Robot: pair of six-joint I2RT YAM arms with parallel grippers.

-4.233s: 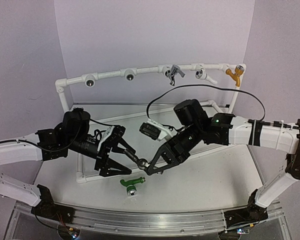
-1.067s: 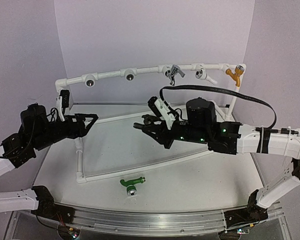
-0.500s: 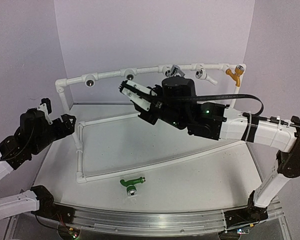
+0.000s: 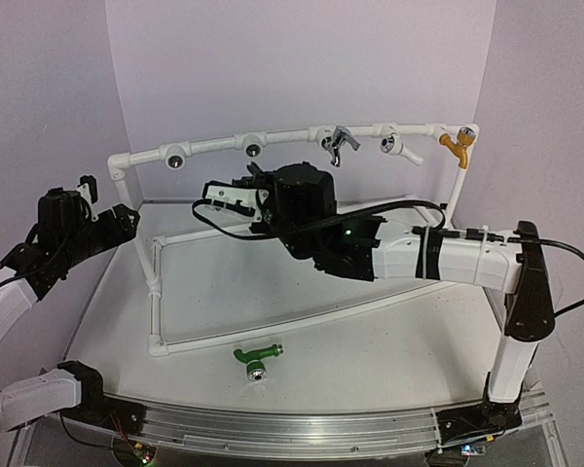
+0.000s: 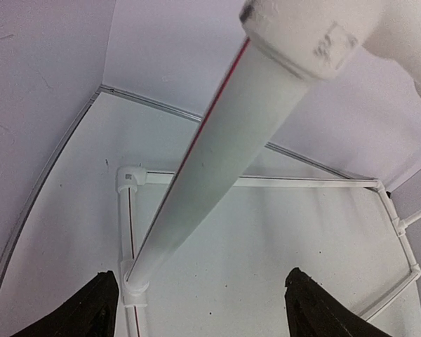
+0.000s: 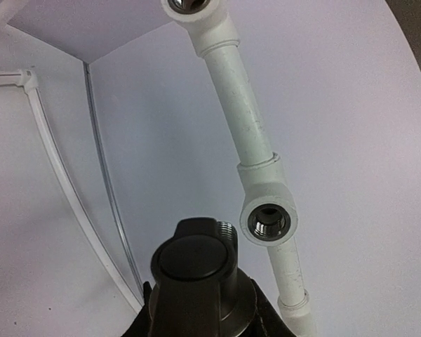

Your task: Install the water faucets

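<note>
Top view: your right gripper (image 4: pixel 214 197) is up at the far rail (image 4: pixel 214 148). The green tap (image 4: pixel 256 358) lies near, on the table (image 4: pixel 389 360).

Left wrist: the left gripper (image 5: pixel 202 295) gapes wide and empty.

Right wrist: that gripper clamps the dark tap (image 6: pixel 194 270) just beside a socket (image 6: pixel 268 222). Next, align the thread and screw it in.

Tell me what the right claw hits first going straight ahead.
Likely the white pipe rail near its empty socket, dark faucet leading; depth unclear, it might slip past to the wall.
</note>
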